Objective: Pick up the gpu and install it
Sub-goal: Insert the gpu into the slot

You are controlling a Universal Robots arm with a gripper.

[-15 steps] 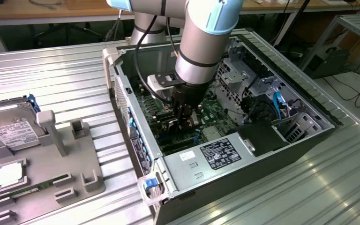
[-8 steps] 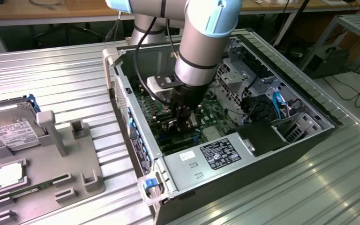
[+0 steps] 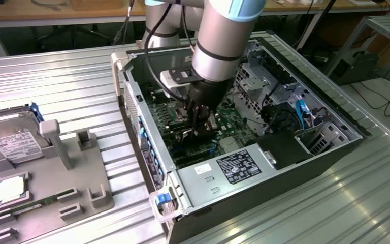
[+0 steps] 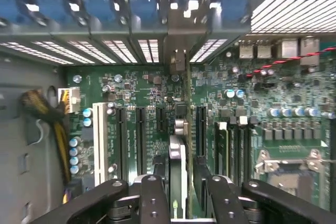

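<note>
— One arm reaches into the open computer case (image 3: 303, 168) on the worktop (image 3: 59, 86) in the exterior view; where's the gpu?

— Gripped edge-on low over the motherboard (image 3: 232, 124). One hard drive (image 3: 8, 140) sits on the grey fixture (image 3: 53, 188).

— And the wrist view?

— The jaws (image 4: 179, 182) are narrow, clamped on the gpu (image 4: 177, 153), between four long dark slots. Any tilt or offset could jam its edge beside the slot, I'd judge.
</note>
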